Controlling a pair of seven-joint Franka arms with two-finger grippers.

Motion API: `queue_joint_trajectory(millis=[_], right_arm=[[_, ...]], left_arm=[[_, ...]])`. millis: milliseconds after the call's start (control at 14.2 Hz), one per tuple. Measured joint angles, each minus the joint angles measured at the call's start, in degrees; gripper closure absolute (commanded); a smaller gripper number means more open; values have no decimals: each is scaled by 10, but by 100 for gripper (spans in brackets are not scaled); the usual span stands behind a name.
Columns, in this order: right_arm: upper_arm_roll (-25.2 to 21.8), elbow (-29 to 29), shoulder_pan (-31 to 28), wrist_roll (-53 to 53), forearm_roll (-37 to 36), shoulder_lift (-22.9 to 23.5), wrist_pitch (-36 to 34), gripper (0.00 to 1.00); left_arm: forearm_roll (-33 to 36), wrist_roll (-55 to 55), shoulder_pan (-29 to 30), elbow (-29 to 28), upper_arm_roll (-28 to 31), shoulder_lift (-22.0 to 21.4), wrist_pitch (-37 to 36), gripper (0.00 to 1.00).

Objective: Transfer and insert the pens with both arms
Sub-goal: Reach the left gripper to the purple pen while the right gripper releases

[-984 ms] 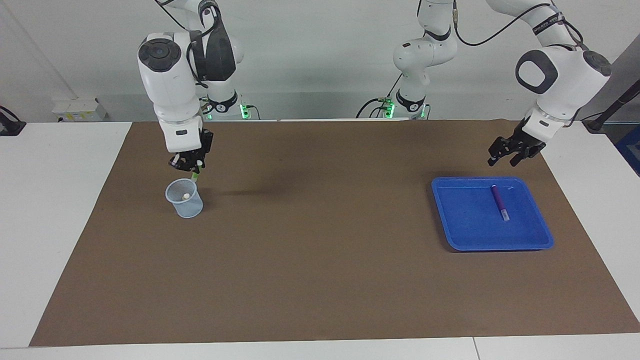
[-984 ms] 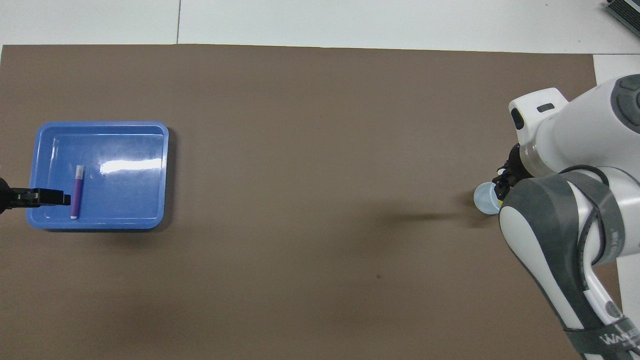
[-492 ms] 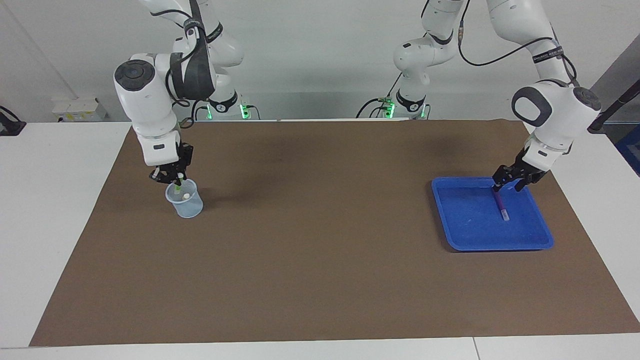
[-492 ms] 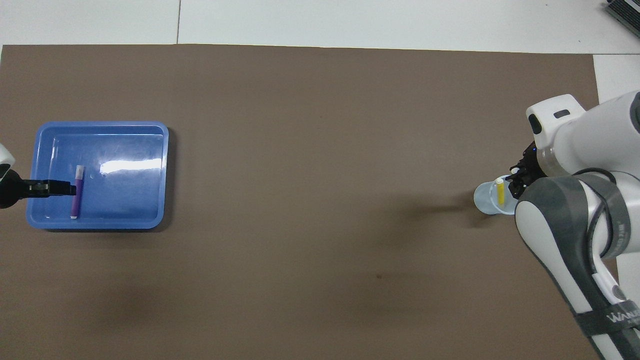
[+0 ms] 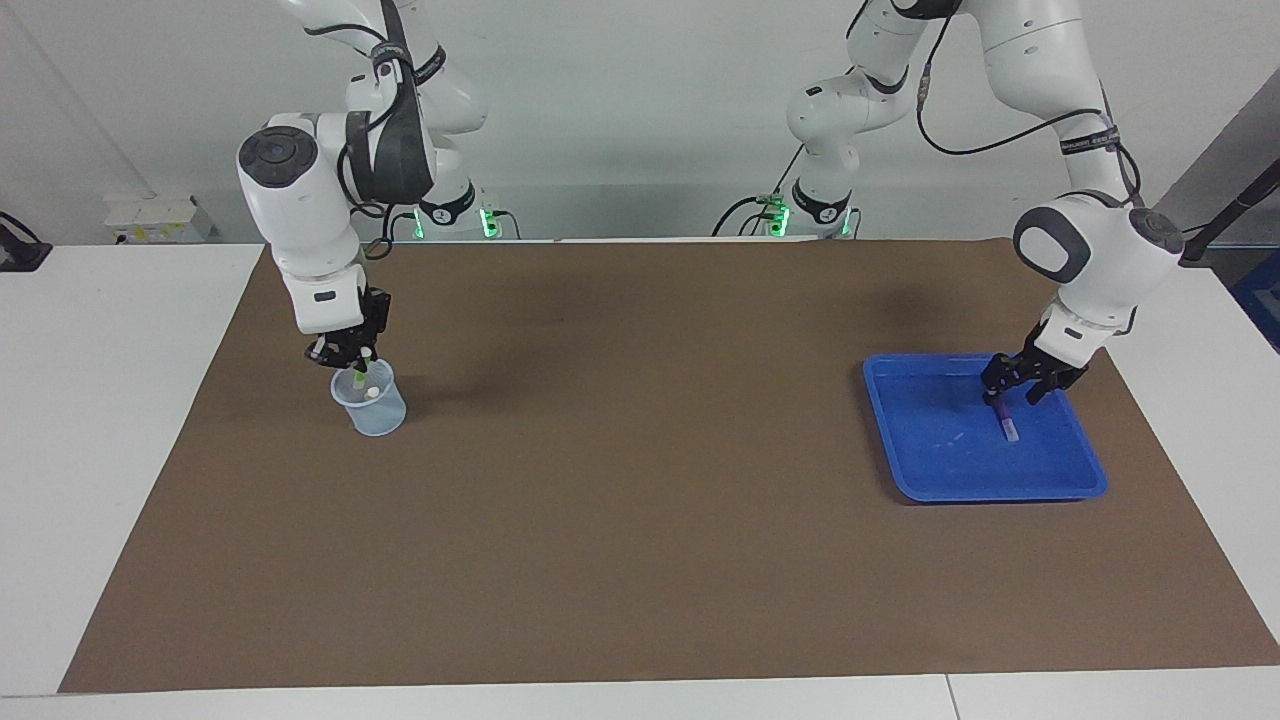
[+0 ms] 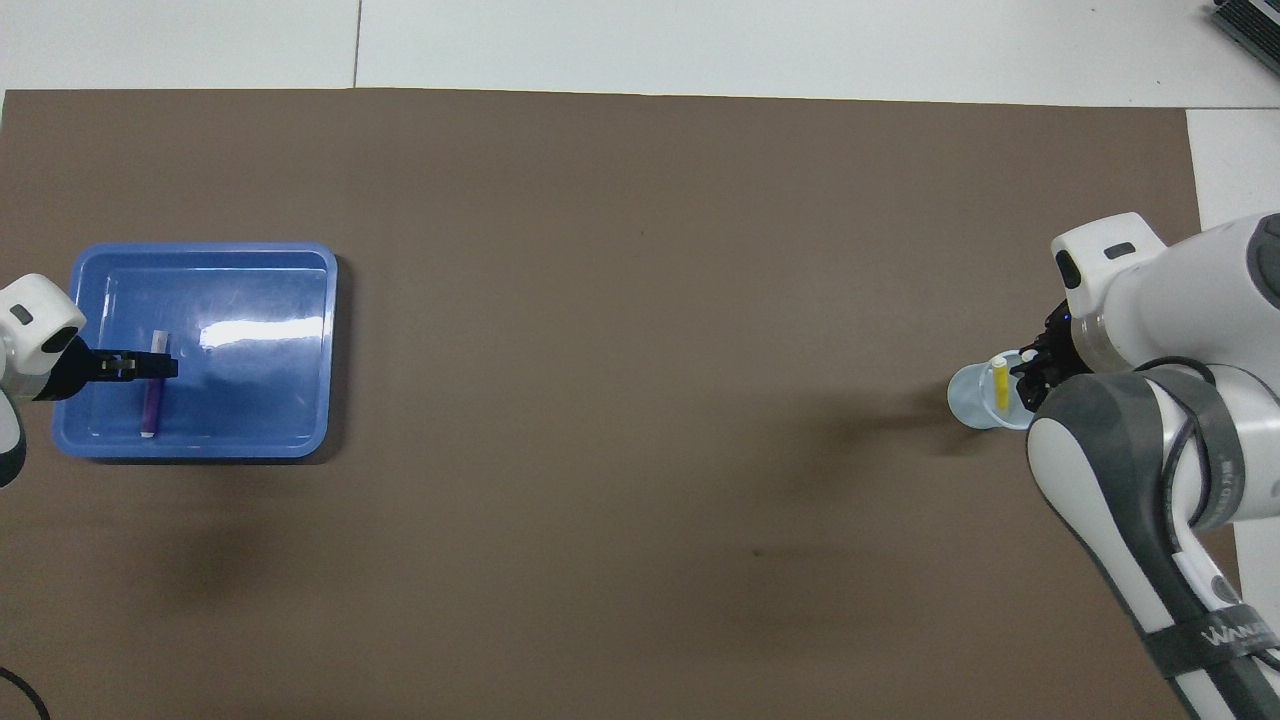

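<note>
A clear plastic cup (image 5: 378, 415) stands toward the right arm's end of the brown mat. A yellow pen (image 6: 1001, 385) leans inside it. My right gripper (image 5: 345, 357) hangs just over the cup's rim, opening around a green pen (image 5: 358, 378) whose lower end is inside the cup. In the overhead view the right arm hides most of this gripper (image 6: 1030, 365). A purple pen (image 5: 1008, 427) lies in the blue tray (image 5: 985, 493) toward the left arm's end. My left gripper (image 5: 1012, 392) is down in the tray, open, its fingers on either side of the purple pen (image 6: 151, 410).
The brown mat (image 5: 640, 500) covers most of the white table. The blue tray (image 6: 200, 250) holds only the purple pen. The cup (image 6: 965, 395) stands close to the mat's edge at the right arm's end.
My right gripper has come down over the cup and put the green pen's lower end into it. My left gripper has dropped from above the tray's edge down around the purple pen.
</note>
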Motion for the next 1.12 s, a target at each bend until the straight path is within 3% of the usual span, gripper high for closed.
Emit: queue_joint_trajectory(millis=[281,633,914,1125], right_arm=[[0,-1,-1,0,0,-2,0,0],[6,1,-1,3,23,-6,-4,0],[15,7,0,58,67,-11,-33,0],[30,13,1,116,91,-11,-53,0]], left_arm=[[0,0,0,0,-1,6,4,41],[0,0,0,-1,-1,11,18,50],[0,0,0,-3,-1,13,31,100],[0,0,0,-3,1,13,37,100]])
